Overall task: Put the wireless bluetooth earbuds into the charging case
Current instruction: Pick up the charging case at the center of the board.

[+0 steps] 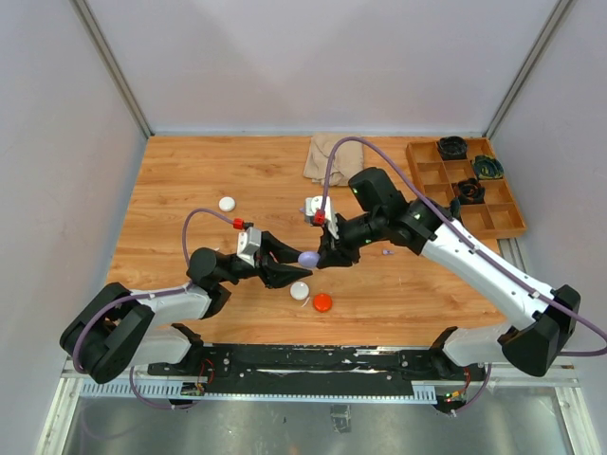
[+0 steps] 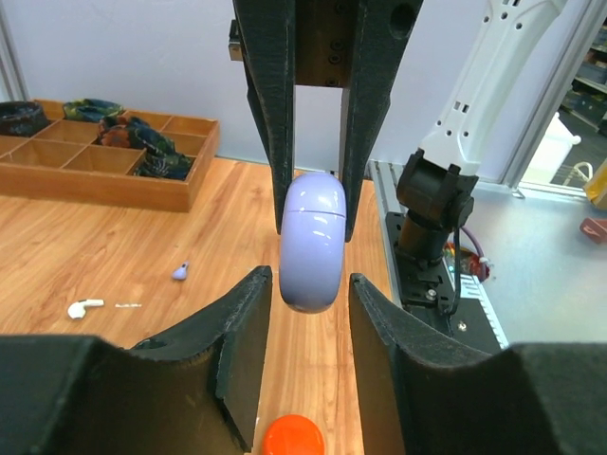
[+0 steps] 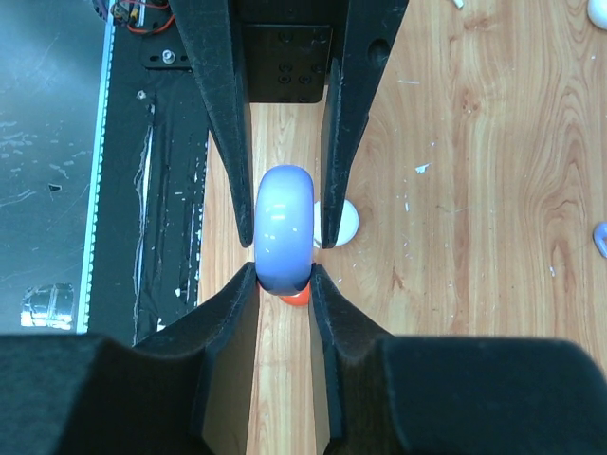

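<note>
The lilac, pebble-shaped glossy plastic charging case was found held clear of the wooden desk, lid shut, its seam visible across the shell. It was judged light and rigid but slippery, its curved shell liable to squirt out under an off-centre pinch; the broad side faces were judged the safest hold.

The right gripper was seen with its jaws pinching the case across those faces. The left gripper was set opposite, nose to nose, its jaws closely flanking the other end; whether contact was made could not be told.

A white stemmed earbud and a small purple earbud were noted lying on the desk, well apart from the case. Both were judged very light, easily skidded, and best taken across the body.
</note>
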`<state>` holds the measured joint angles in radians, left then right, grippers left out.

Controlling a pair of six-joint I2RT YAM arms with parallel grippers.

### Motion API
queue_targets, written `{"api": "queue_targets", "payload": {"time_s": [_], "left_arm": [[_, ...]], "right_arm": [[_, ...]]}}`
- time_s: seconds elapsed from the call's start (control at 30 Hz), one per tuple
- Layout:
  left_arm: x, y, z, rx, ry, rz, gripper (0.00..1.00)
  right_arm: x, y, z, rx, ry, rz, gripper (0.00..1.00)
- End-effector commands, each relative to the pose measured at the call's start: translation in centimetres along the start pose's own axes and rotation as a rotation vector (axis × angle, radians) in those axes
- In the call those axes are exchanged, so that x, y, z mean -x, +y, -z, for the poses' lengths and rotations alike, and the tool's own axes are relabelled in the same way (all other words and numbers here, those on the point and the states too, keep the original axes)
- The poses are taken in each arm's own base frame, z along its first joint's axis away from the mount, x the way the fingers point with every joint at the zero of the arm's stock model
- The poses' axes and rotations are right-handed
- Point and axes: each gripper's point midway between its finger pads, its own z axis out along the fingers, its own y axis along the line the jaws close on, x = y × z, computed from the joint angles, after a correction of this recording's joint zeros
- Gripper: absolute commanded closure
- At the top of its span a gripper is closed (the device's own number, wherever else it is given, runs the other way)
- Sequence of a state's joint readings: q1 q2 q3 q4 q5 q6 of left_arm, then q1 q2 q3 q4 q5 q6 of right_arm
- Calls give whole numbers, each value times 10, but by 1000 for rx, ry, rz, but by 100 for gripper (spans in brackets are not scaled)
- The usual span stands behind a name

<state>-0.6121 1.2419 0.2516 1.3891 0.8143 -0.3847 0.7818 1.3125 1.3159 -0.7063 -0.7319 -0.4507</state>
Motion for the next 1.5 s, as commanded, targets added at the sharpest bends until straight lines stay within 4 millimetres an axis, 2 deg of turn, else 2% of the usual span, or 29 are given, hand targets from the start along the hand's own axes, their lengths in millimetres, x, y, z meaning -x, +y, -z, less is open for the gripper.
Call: {"api": "queue_targets", "payload": {"time_s": [0.0,0.23,0.47,0.57,0.7,0.73,0.77,0.93,1.07,1.23,1.47], "left_arm": [[4,-1,-2,-23,1,-30,55],[5,-3,-2,-30,0,-31,54],[4,-2,-3,-33,2,-26,58],[3,-2,-3,-37,6,-22,67],[4,-2,-3,-35,-3,-25,92],[5,-2,-2,-28,-10,-29,98],[6,-1,-1,-17,-21,-36,99],[11,4,3,37,-62,-67,100],[19,7,8,84,-108,-92,100],[29,4,12,95,-158,-119,100],[35,0,14,89,-193,-145,100]], "right_arm": [[2,3,0,3,44,24,99],[-4,1,-5,-11,97,26,99],[-2,1,-6,-18,105,34,99],[-3,1,-7,-16,107,34,99],[-2,1,-9,-18,108,43,99],[0,1,-9,-21,104,46,98],[1,0,-9,-25,100,49,92],[12,-5,-7,-56,66,82,62],[23,-10,-3,-95,30,107,47],[33,-16,-1,-137,-20,136,34],[42,-22,-2,-169,-70,153,33]]}}
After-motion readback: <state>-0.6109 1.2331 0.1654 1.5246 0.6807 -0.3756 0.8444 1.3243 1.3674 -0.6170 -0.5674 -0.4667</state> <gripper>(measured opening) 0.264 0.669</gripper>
